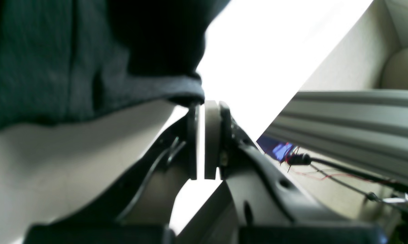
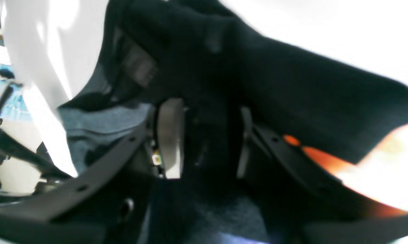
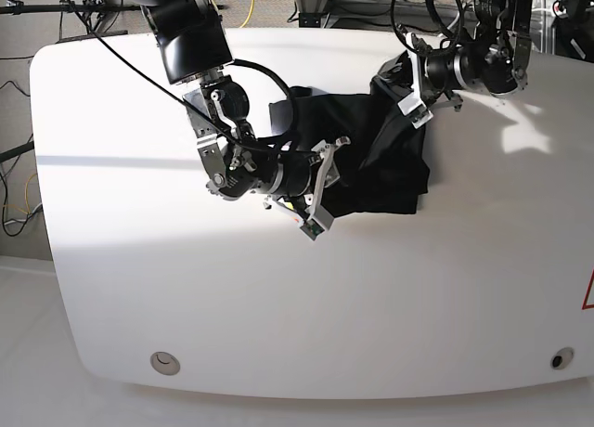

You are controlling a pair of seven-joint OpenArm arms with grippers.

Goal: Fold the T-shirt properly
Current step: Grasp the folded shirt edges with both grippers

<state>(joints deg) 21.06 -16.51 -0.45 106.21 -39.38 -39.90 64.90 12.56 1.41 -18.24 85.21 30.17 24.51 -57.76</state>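
I have the large black cloth T-shirt [image 3: 376,158] mid-table, far side, left gripper [image 1: 204,101] pinching its hem and right gripper [image 2: 204,135] closing on a bunch, to lift for folding.

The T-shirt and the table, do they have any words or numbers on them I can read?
None can be read.
T-shirt: only a blurry orange patch shows in the right wrist view, no letters.
Table: a red mark sits at the right edge, cut off by the picture, too little to read.
Blue glowing patch in the left wrist view: too blurred to read.
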